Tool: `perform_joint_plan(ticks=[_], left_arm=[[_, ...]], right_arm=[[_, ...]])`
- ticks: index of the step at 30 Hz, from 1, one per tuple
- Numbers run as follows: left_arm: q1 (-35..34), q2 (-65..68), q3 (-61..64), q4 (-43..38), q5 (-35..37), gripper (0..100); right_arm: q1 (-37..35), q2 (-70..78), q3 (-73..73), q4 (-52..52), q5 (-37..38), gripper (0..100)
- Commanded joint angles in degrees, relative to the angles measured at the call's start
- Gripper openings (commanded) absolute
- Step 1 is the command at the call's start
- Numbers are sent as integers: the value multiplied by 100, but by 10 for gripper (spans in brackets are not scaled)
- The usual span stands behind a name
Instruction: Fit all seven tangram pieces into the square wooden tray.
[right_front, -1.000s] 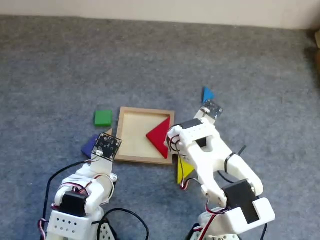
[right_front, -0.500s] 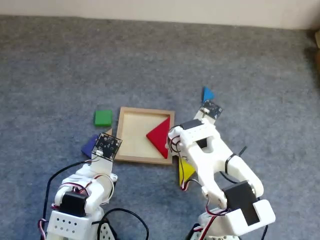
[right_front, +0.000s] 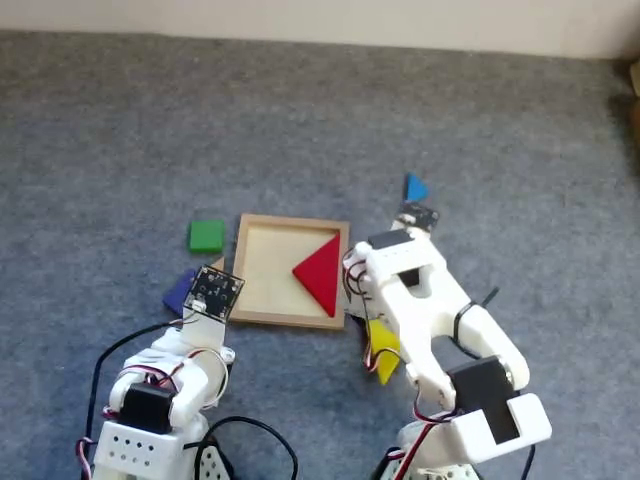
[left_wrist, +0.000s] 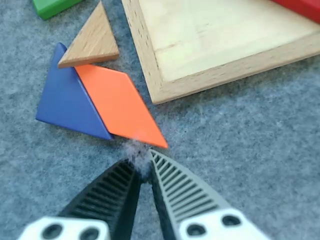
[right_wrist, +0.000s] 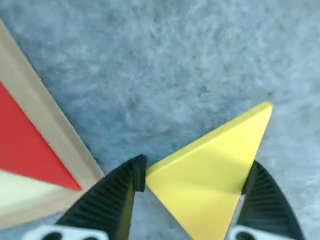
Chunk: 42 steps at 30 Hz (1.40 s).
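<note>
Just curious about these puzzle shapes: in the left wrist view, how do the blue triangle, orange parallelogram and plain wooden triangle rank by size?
1. orange parallelogram and blue triangle: they look about alike, so no ranking.
2. wooden triangle: clearly smallest.

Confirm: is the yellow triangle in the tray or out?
Out. The yellow triangle sits over carpet past the tray rim, between the jaws of the right gripper.

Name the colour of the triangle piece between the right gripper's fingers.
The triangle piece is yellow, clearest in the right wrist view.
</note>
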Motion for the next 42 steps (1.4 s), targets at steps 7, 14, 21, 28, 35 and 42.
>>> perform_joint_plan(ticks=[7,14,21,28,35,42], left_arm=[[-31,-207,119,35,26,12],[-31,-207,119,35,26,12],[-31,-207,119,35,26,12],[-31,-207,119,35,26,12],[-31,-207,119,35,26,12],[-31,-207,119,35,26,12]], right_arm=[[145,-13,-919,629,1055,242],[127,-13,-1367,629,2022,242],[101,-4,-1815,620,3578,242],[-242,40,-2044,418,5178,242],[-523,48,-2026,-1059,6690,242],[-1130,57,-2026,-1200,7956,242]])
